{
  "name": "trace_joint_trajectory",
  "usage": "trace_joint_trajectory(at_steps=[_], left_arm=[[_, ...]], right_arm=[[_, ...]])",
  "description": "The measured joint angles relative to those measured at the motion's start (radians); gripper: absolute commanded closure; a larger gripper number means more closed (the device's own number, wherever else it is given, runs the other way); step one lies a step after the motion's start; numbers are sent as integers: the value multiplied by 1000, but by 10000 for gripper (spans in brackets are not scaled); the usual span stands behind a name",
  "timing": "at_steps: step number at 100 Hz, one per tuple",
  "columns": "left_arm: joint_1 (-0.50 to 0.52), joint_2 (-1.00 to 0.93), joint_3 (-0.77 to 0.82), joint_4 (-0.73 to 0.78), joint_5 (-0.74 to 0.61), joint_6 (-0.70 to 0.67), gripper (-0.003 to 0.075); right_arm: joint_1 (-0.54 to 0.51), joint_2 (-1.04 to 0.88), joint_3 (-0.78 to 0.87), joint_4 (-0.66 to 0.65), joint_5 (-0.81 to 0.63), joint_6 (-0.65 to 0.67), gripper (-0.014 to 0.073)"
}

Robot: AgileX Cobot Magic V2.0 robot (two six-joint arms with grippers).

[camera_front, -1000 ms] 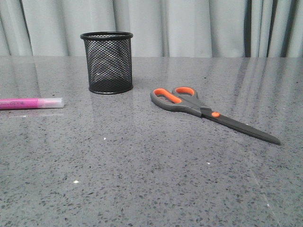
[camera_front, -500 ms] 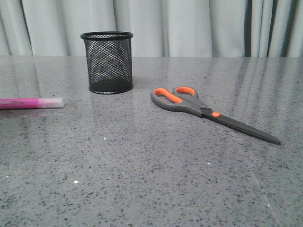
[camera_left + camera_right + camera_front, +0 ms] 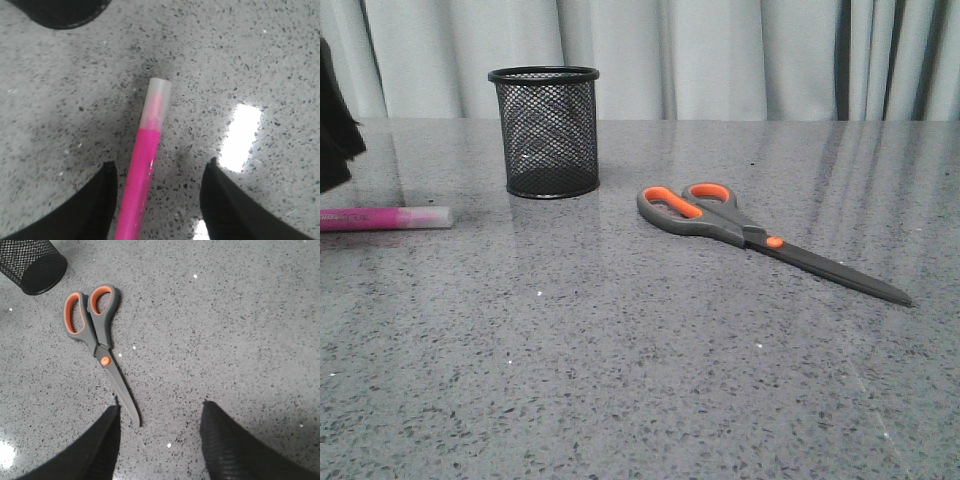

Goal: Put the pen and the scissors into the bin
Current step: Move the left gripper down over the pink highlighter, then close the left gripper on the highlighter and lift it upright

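The pink pen [image 3: 380,218] lies flat at the table's left edge, its whitish cap pointing right. In the left wrist view the pen [image 3: 145,165] runs between the fingers of my open left gripper [image 3: 161,164], nearer the left finger [image 3: 97,200], which hovers just over it without touching. The scissors [image 3: 740,228] lie closed right of centre, orange loops toward the bin [image 3: 545,130], blades pointing right. My right gripper [image 3: 160,406] is open and empty above the table, with the blade tip of the scissors [image 3: 97,335] just ahead of its left finger.
A dark part of my left arm [image 3: 335,130] shows at the left edge of the front view, above the pen. The bin's base [image 3: 32,265] shows in a corner of the right wrist view. Grey curtains hang behind the speckled table [image 3: 640,380].
A dark part of my left arm has come into the front view at the left edge, above the pen. The pen, scissors and bin have not moved.
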Motion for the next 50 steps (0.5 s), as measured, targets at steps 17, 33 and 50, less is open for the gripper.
trace_joint_trajectory(at_steps=[17, 33, 50], left_arm=[[-2, 55, -3, -5, -5, 48, 371], [-2, 88, -25, -5, -23, 57, 371], [-3, 121, -36, -6, -29, 59, 371]], right_arm=[[0, 0, 0, 0, 4, -1, 265], [0, 0, 0, 0, 7, -1, 265], [0, 0, 0, 0, 8, -2, 265]])
